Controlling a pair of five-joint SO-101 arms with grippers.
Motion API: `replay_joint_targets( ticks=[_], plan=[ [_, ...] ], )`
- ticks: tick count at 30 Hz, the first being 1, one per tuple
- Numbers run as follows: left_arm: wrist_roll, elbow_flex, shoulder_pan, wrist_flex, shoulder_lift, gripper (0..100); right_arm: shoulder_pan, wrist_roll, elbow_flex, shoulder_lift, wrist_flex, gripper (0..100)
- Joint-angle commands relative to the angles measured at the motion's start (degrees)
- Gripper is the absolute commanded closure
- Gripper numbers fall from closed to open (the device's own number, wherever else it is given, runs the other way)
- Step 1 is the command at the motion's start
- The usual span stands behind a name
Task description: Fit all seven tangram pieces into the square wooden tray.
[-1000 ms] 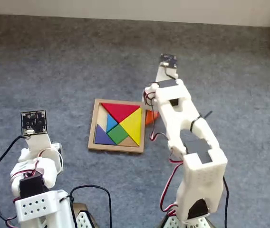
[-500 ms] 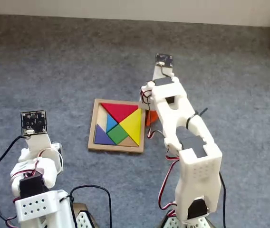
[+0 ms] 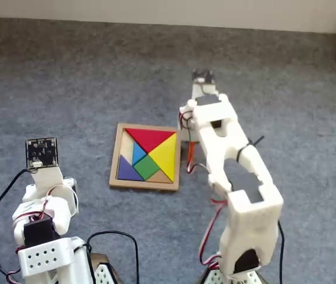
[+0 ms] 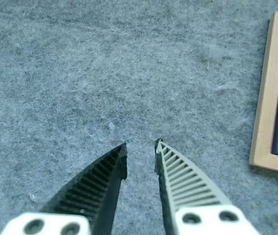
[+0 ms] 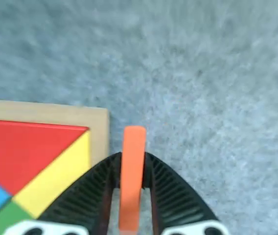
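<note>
**High view.** The square wooden tray (image 3: 144, 185) lies on the grey desk (image 3: 67, 77), holding coloured pieces. A wood-coloured patch at its near right corner may be the open slot. The orange piece (image 3: 190, 155) is held by the right tool just outside the rim.

**Left wrist view.** The left tool (image 4: 140, 144) is slightly spread and empty over the desk, apart from the tray.

**Right wrist view.** The right tool (image 5: 131, 155) pinches the orange piece on edge beside the rim. To seat the piece, clear the rim, lay it flat, and match its edges to the gap before release.
</note>
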Motion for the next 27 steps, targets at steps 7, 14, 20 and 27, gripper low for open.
replay_joint_targets(
  ticks=[7,14,20,27],
  plan=[
    [-3.8,0.0,-0.6,-0.8,-0.7,88,-13.7,1.0,2.7,-7.4,-2.1,99.3],
    [-4.0,0.4,-0.6,-0.8,-0.7,88,-16.5,1.0,0.2,0.4,-4.4,98.7],
    [-4.0,0.4,-0.6,-0.8,-0.7,88,-16.7,0.9,-2.8,2.4,-2.7,87.3],
    [-4.0,0.4,-0.6,-0.8,-0.7,88,-20.9,0.9,-6.3,2.8,-0.1,86.5]
  ],
)
